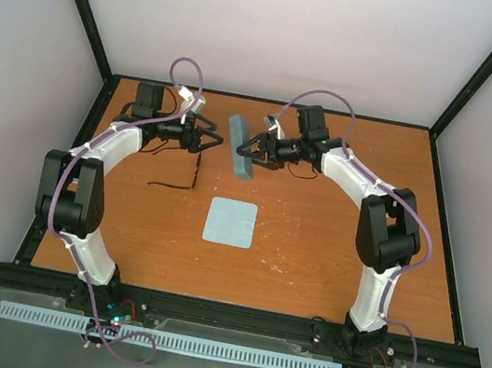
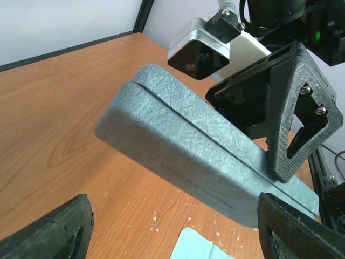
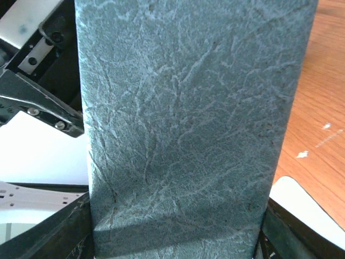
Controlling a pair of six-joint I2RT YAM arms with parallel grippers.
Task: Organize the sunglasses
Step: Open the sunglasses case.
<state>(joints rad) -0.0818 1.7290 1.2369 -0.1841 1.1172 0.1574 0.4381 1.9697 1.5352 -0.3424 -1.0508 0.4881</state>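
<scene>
The sunglasses (image 1: 195,174) lie on the table as thin dark wire lines, just in front of my left gripper. The grey-blue case (image 1: 241,145) is closed and lifted at the far middle. It also shows in the left wrist view (image 2: 188,145) and fills the right wrist view (image 3: 183,124). My right gripper (image 1: 251,154) is shut on the case's near end, with its fingers (image 2: 294,124) on either side. My left gripper (image 1: 213,139) is open and empty, just left of the case and apart from it; its fingertips (image 2: 59,229) frame the case from below.
A flat light-blue square cloth (image 1: 230,222) lies in the middle of the wooden table (image 1: 310,251); a corner of the cloth shows in the left wrist view (image 2: 202,247). Black frame posts and white walls bound the table on three sides.
</scene>
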